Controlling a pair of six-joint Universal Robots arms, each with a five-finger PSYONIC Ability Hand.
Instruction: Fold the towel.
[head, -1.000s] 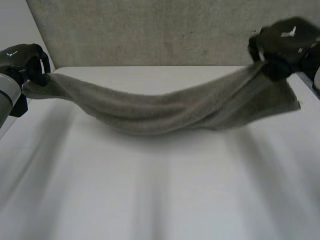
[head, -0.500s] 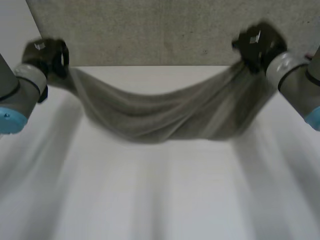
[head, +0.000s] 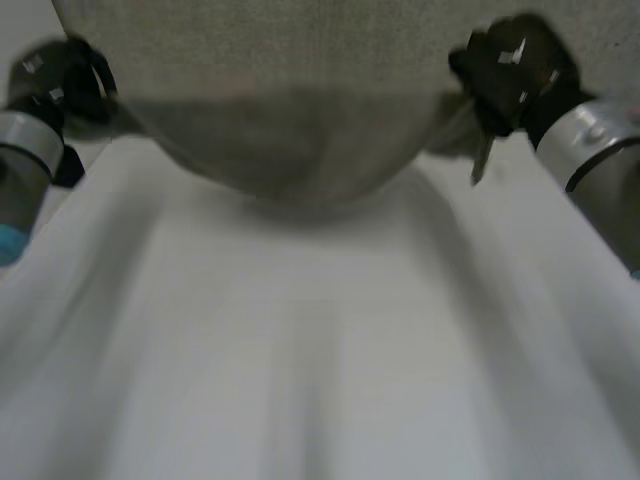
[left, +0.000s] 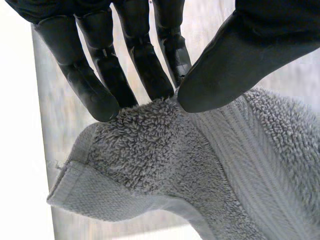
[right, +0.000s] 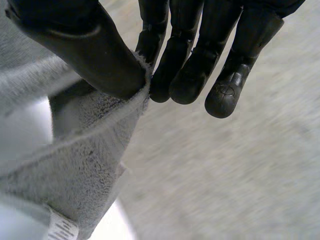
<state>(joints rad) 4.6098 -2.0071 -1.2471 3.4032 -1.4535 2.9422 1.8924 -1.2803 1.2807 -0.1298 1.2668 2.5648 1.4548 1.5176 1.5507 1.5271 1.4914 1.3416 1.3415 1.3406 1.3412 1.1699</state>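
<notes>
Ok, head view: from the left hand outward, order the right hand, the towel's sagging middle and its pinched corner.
1. towel corner, pinched in the left hand.
2. sagging middle, hanging between the hands.
3. right hand, far side, pinching the other end.

towel (head: 290, 150) slung between left hand (head: 60, 85) and right hand (head: 510, 75), above table (head: 300, 350)

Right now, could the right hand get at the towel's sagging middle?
Probably not without letting go: the right hand pinches one end of the towel, the left hand the other, and the middle sags between them. Nothing else stands in the way.
</notes>
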